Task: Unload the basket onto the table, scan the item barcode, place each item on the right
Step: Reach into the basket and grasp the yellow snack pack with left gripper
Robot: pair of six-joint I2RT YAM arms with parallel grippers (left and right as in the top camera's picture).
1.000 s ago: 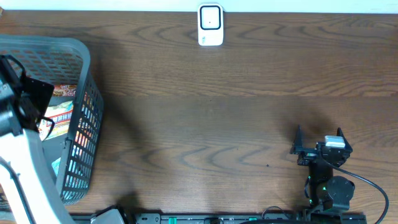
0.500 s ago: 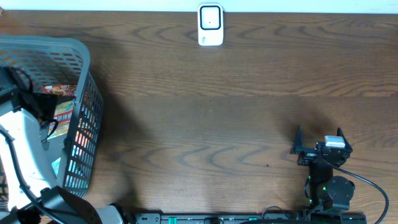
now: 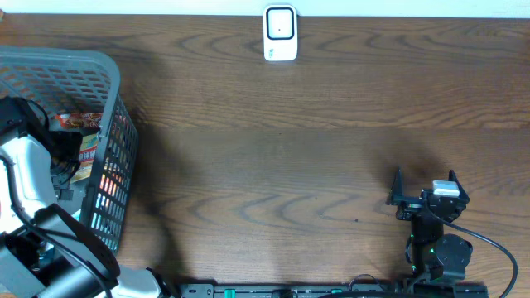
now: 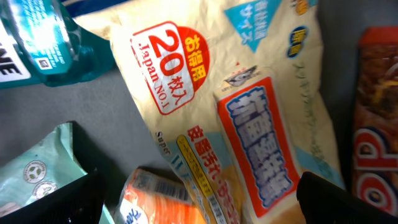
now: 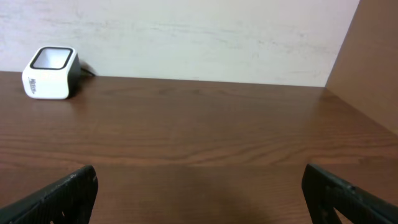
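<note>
Fingers on both arms stand spread wide and grip nothing.

From overhead, your left gripper (image 3: 68,153) is down inside the grey basket (image 3: 112,74), with packets crowded round its fingers; your right gripper (image 3: 424,184) waits over bare table (image 3: 273,165); the white barcode scanner (image 3: 280,34) sits well ahead of its fingertips, at the far edge.

On the left wrist view, the two dark fingers (image 4: 53,202) frame the goods; a cream packet (image 4: 249,106) with a red "20" label lies between and ahead of them; an orange packet (image 4: 158,199) showing a strip of barcode lies between them, nearer the finger at the left of the picture; a teal pouch (image 4: 43,43) lies far ahead of that finger; a red packet (image 4: 376,124) lies ahead of the other.

On the right wrist view, the fingers (image 5: 59,193) hang apart over bare wood, with the scanner ahead of the one at the left.

You're at the picking step, I judge; nothing is scanned yet. Next, settle on one packet, lower until both fingers straddle it, close, then lift clear of the basket wall; which item is meant I cannot tell.
</note>
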